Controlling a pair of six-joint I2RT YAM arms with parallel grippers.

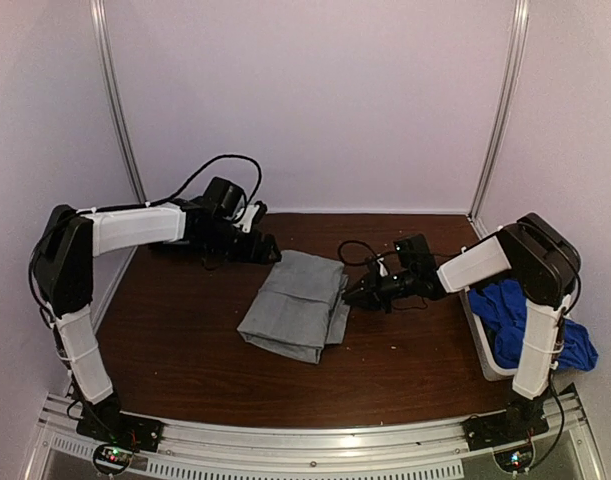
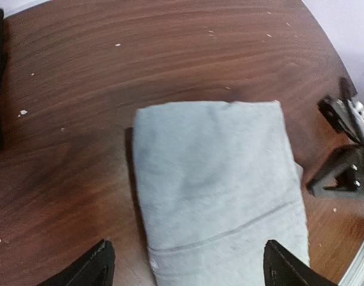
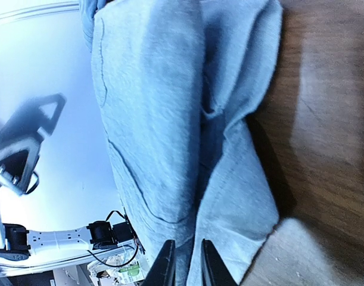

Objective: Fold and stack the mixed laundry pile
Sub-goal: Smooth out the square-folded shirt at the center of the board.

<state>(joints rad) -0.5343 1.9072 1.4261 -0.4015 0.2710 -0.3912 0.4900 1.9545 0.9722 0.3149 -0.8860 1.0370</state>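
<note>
A light grey garment (image 1: 295,305) lies folded in a rectangle on the middle of the brown table. My left gripper (image 1: 268,250) is open wide just above its far edge; in the left wrist view the garment (image 2: 217,185) lies between and beyond the spread fingertips (image 2: 93,266). My right gripper (image 1: 351,296) is at the garment's right edge. In the right wrist view its fingers (image 3: 165,265) are nearly together with a fold of the grey cloth (image 3: 164,119) between them. A royal-blue piece (image 1: 520,315) lies in the bin. No dark green-black piece is in view.
A white plastic bin (image 1: 482,345) stands at the table's right edge beside the right arm. Black cables (image 1: 220,165) trail behind the left arm. The right gripper also shows in the left wrist view (image 2: 345,173). White walls enclose the table.
</note>
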